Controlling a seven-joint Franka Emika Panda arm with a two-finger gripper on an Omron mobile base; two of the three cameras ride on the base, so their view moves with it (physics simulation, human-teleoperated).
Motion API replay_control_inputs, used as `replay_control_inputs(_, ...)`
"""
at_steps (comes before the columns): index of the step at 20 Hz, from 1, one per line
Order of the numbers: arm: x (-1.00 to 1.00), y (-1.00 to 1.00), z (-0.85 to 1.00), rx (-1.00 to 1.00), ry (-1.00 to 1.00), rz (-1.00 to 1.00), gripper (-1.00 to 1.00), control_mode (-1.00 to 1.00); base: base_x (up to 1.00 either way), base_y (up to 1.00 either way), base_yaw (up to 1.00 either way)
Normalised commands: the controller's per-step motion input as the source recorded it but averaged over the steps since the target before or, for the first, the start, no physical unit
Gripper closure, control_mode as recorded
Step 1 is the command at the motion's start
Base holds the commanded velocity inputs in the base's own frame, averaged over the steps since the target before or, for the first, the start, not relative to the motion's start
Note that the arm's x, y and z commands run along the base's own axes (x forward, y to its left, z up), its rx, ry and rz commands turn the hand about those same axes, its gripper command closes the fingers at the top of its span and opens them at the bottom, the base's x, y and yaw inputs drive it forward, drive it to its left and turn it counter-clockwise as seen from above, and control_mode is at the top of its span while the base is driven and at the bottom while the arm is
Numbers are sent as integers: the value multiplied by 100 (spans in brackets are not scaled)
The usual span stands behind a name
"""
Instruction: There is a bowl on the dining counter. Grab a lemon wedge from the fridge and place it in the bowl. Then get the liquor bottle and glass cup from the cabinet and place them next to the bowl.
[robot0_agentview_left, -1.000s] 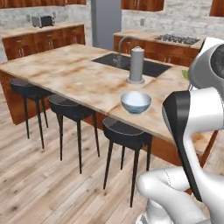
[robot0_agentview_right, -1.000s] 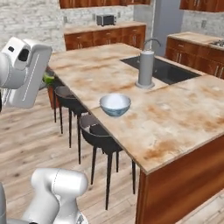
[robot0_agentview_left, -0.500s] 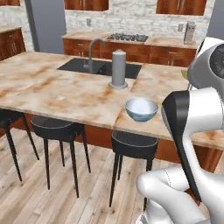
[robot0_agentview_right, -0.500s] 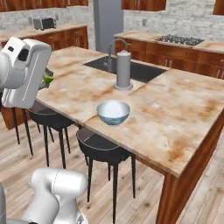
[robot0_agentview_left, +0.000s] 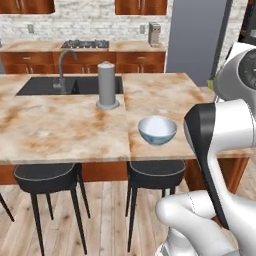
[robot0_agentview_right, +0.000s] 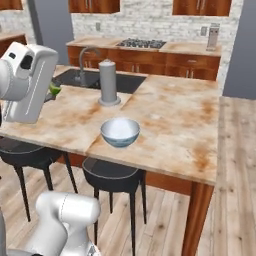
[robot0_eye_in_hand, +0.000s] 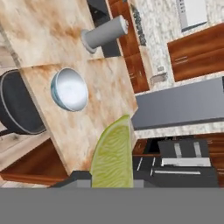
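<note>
Gripper (robot0_eye_in_hand: 109, 183) pinches the lemon wedge (robot0_eye_in_hand: 113, 155) for carriage; bowl (robot0_agentview_left: 157, 130) sits near the worktop (robot0_agentview_left: 65, 125) front edge (reachable).

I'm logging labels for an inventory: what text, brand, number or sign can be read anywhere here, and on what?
None: no readable text on the bowl, the tall grey cylinder, the lemon wedge or the dining counter. The small appliance by the back wall is too small to tell.

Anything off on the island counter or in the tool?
Nothing stands out. The pale blue-rimmed bowl sits upright and empty on the beige marbled island counter; the tall grey cylinder stands upright beside the sink. The green lemon wedge sits in the tool, intact.
</note>
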Motion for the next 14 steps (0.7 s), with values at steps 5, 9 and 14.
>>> replay_control_inputs(5,0,0,0,0,0,0,100,100,66,29,-39)
replay_control_inputs(9,0,0,0,0,0,0,100,100,61,1,-14)
replay_control_inputs(14,25,0,-1,5,9,-1,100,-100,30,2,-4)
